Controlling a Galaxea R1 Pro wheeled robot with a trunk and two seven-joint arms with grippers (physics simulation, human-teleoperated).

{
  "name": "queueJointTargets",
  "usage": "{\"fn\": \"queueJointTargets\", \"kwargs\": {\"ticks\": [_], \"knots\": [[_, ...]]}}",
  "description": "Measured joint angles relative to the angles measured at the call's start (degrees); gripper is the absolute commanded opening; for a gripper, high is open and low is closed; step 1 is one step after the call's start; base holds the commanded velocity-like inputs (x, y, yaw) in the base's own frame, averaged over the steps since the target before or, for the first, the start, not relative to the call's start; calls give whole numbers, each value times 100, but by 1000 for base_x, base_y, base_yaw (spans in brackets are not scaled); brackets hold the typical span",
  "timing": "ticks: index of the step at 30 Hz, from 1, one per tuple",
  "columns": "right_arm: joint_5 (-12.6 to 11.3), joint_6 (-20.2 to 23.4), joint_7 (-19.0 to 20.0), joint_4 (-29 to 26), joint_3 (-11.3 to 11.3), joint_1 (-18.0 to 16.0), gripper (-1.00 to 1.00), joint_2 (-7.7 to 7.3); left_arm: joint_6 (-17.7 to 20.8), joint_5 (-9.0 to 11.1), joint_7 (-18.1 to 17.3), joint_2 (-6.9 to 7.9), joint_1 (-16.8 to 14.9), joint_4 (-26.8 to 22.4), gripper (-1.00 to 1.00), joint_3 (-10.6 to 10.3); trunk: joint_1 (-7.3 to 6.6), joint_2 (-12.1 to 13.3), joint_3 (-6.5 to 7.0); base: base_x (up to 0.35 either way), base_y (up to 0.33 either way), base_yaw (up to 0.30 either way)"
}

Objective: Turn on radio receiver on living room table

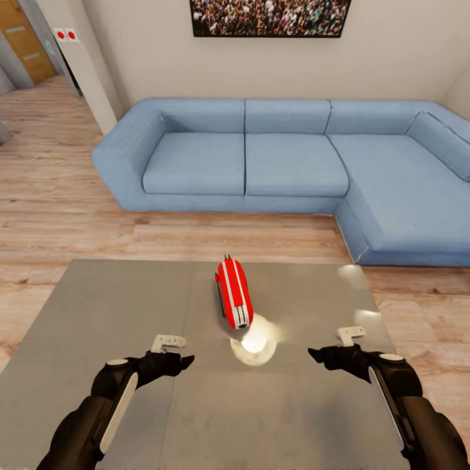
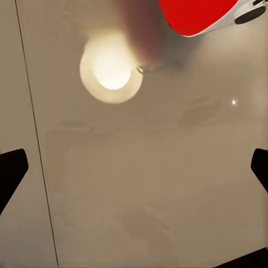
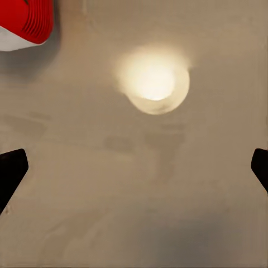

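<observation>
Radio [image 1: 234,293] upright on the table [image 1: 117,307], between my arms.
My left gripper [image 1: 186,358] and right gripper [image 1: 316,354] hover spread wide, holding nothing.

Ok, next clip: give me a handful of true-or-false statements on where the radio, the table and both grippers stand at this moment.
1. The radio stands on the table, its narrow striped edge facing the camera. True.
2. The left gripper is shut on the radio. False: it hangs open over the bare tabletop, short of the radio.
3. The right gripper is open and holds nothing. True.
4. The radio lies on the sofa. False: it is on the table, in front of the sofa.
5. A bright lamp reflection shows on the tabletop between the grippers, near the radio. True.
</observation>
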Motion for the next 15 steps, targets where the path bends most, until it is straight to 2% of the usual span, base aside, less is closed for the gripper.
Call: {"fn": "queueJointTargets", "kwargs": {"ticks": [3,8,15], "knots": [[-2,2,306,-24,-141,0,100,-13,0,0,0,1,0,2,100,-4,0,0,-28,0,0,0],[-2,26,840,-168,-289,0,100,-172,0,8,-8,1,0,-1,100,-5,0,0,-75,0,0,0],[3,43,1007,-206,-329,0,100,-225,0,33,-25,-5,0,-1,100,-8,0,0,-141,0,0,0]]}}
